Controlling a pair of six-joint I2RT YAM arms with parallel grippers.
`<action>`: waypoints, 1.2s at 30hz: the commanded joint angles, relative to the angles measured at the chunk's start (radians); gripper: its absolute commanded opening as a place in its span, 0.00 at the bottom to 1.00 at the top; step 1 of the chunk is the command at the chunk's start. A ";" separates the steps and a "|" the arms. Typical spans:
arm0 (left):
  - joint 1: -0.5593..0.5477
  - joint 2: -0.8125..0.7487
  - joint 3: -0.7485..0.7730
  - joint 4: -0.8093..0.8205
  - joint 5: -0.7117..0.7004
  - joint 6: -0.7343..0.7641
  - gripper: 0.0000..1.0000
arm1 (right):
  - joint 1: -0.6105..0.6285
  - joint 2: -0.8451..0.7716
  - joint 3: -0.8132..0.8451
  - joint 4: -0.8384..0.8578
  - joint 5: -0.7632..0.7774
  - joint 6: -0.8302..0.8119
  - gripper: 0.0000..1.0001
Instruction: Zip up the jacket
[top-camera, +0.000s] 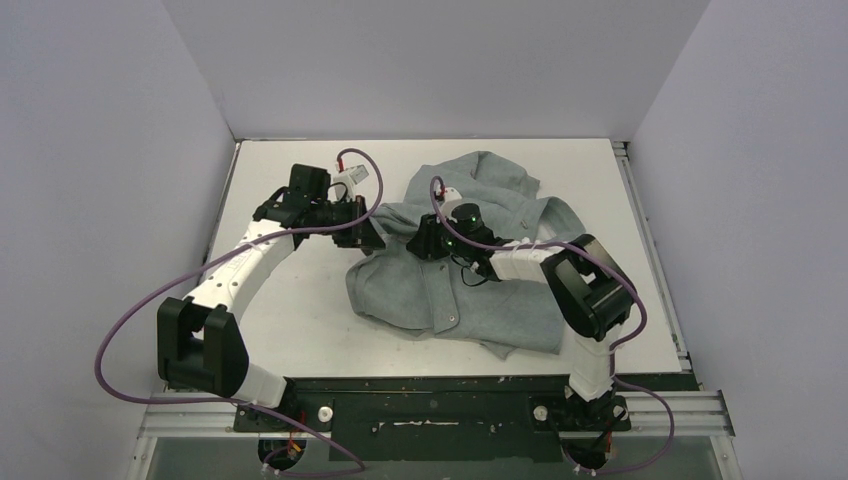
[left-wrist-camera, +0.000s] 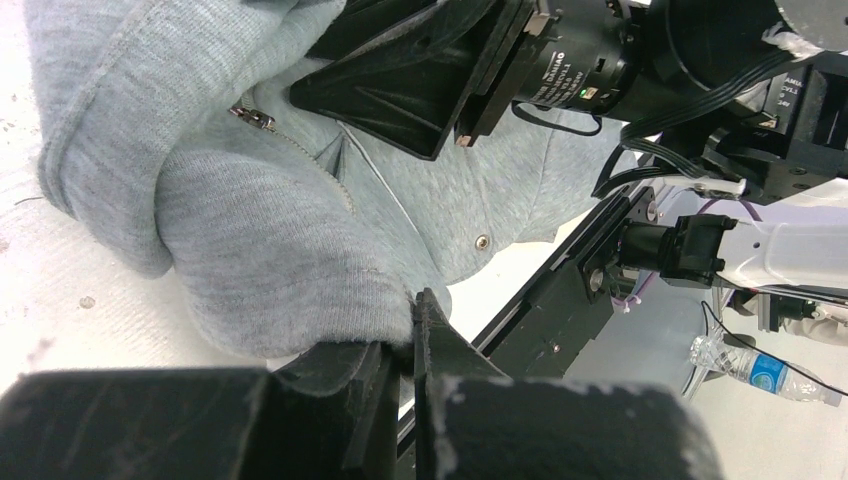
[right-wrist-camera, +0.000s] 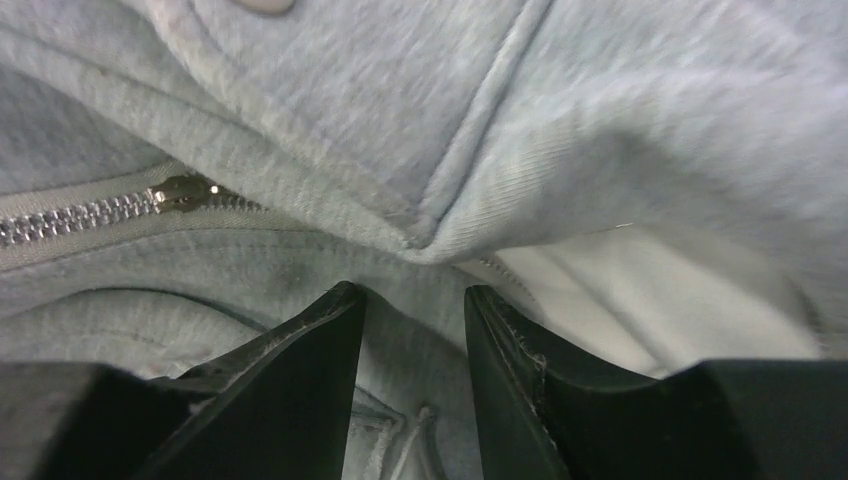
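Jacket (top-camera: 440, 290) crumpled right of bench (top-camera: 290, 320) centre.
Your left claw (left-wrist-camera: 408, 322) is clamped on a fold at its left edge; your right claw (right-wrist-camera: 412, 296) stands jaws apart near the zipper slider (right-wrist-camera: 180, 192).

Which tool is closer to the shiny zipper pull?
Right. The right tool hovers open just beside the zipper pull; the left tool pinches the jacket farther away.

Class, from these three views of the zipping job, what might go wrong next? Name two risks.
The right gripper stands open with the zipper slider off to one side of its jaws. Closing here would probably pinch only fabric of the jacket. The left gripper is shut on just a small fold of it, so a pull might slip the fold free.
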 joint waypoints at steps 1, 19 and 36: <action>-0.004 -0.025 0.043 -0.016 0.002 0.020 0.00 | 0.033 0.026 0.019 0.104 -0.079 -0.019 0.44; -0.362 0.274 0.523 -0.132 0.070 0.056 0.00 | -0.248 -0.748 -0.373 -0.118 0.512 0.087 0.47; -0.102 0.033 -0.312 0.041 -0.439 -0.135 0.00 | -0.300 -0.770 -0.457 -0.061 0.256 0.115 0.46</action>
